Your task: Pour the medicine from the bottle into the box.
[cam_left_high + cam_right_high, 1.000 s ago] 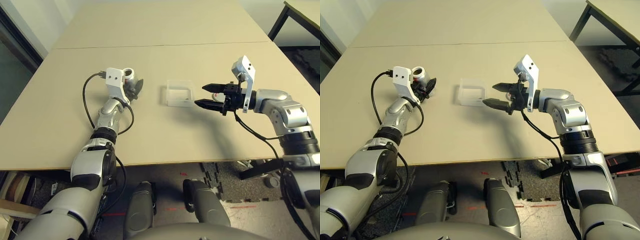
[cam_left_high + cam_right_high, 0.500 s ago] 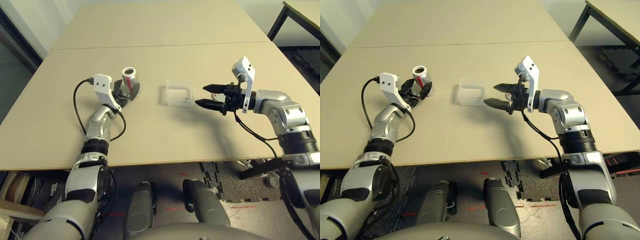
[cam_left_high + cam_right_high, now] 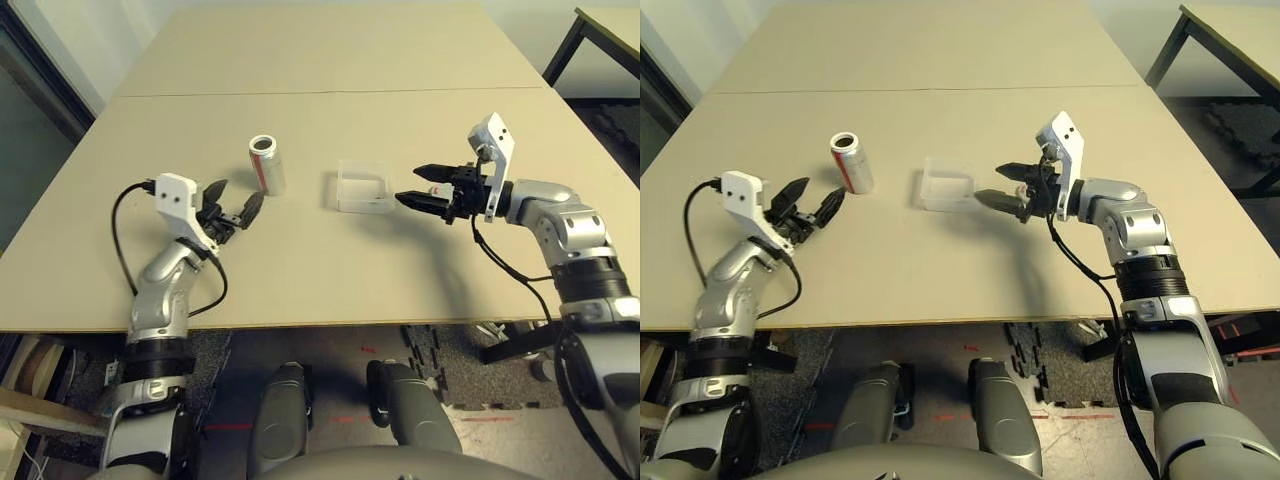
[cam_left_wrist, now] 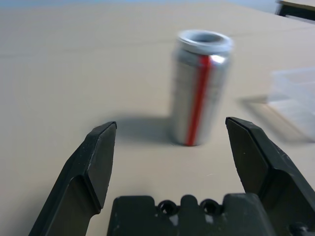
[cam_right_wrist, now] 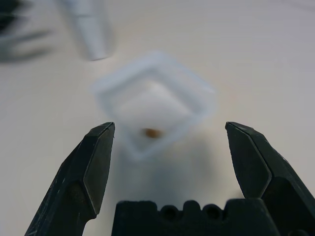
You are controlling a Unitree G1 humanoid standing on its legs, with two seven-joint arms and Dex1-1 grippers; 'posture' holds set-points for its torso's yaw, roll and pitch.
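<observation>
1. Near edge of the tan table (image 3: 320,310): bare surface runs from it to both hands.
2. Black two-fingered left gripper (image 3: 238,195): spread wide, empty, nearest the bottle.
3. Black two-fingered right gripper (image 3: 408,183): open, empty, beside the box.
4. Shallow clear plastic box (image 3: 365,206): between bottle and right gripper; small brown piece (image 5: 152,133) inside, so pouring looks done.
5. Silver cylindrical bottle, red-striped (image 3: 268,168): upright, beyond the left gripper and rightward; regrasping would need a forward reach.
</observation>
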